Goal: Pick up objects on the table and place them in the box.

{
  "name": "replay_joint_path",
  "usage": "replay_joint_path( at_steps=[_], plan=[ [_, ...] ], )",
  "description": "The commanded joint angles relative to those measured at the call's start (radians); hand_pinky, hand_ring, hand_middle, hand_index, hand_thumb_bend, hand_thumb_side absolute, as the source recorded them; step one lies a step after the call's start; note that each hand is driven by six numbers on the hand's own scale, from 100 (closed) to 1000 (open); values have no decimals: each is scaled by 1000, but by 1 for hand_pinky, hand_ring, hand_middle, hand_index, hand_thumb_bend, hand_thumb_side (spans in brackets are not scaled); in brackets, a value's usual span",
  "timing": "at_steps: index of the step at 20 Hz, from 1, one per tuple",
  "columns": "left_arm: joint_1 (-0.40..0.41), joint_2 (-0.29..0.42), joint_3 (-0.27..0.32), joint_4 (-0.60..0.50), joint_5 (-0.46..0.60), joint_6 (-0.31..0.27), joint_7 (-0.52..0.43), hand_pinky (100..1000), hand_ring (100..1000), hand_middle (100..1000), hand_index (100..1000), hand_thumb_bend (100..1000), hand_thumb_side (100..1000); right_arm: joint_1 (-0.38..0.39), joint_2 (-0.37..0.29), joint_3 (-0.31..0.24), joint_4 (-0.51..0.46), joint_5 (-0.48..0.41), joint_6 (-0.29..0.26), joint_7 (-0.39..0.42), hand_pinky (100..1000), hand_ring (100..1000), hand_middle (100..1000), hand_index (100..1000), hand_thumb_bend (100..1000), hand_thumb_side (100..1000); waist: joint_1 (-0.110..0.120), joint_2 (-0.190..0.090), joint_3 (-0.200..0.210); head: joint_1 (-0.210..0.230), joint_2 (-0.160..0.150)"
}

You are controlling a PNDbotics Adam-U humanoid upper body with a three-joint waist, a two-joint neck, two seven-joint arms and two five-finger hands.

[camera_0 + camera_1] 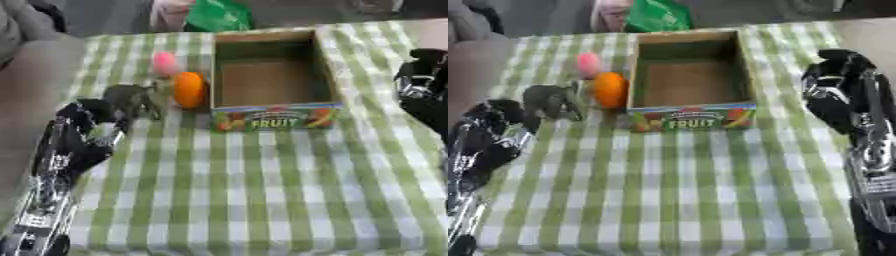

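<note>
- Your left hand sits at the counter's left edge, just beside the grey toy animal; whether its fingers are apart or curled you cannot tell.
- The grey toy animal, the pink object and the orange ball all lie on the counter left of the box, the ball touching its wall.
- The box looks empty, so by my reading nothing is placed yet and three things remain.
- Your right hand hangs right of the box, holding nothing; its fingers are too dark to read.
</note>
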Motion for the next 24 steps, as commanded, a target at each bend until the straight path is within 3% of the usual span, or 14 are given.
replay_joint_path(
  at_steps=[1,6,11,12,16,20,24],
  plan=[
    [-31,69,16,-21,-24,7,-8,744,557,518,629,532,100,-7,-15,0,-14,6,-2,2,637,653,558,728,100,148,-1,-18,0,2,5],
    [-87,167,34,-16,-93,35,-38,741,560,524,644,543,100,-3,-17,-1,-12,6,-2,2,637,653,558,727,100,148,2,-21,1,2,5],
    [-94,176,36,-16,-122,41,-45,741,560,524,644,543,100,-3,-17,-1,-12,5,-2,1,637,653,558,727,100,148,1,-21,1,2,5],
    [-100,183,30,-13,-127,45,-49,747,600,570,688,613,127,1,-20,2,-10,6,-2,3,637,653,558,728,100,150,7,-26,-3,0,5],
    [-179,261,-38,51,-176,93,-98,750,629,598,722,669,149,13,-29,9,-6,6,-2,10,637,654,558,728,100,151,20,-40,-11,-9,5],
    [-279,361,-99,136,-237,150,-159,750,652,618,740,711,167,14,-29,14,-3,4,-3,15,637,654,558,728,100,150,17,-43,-20,-4,5],
    [-385,467,-157,238,-303,167,-225,745,659,624,749,733,180,9,-24,20,-2,1,-5,22,637,654,558,728,100,151,12,-39,-34,5,5]
  ],
)
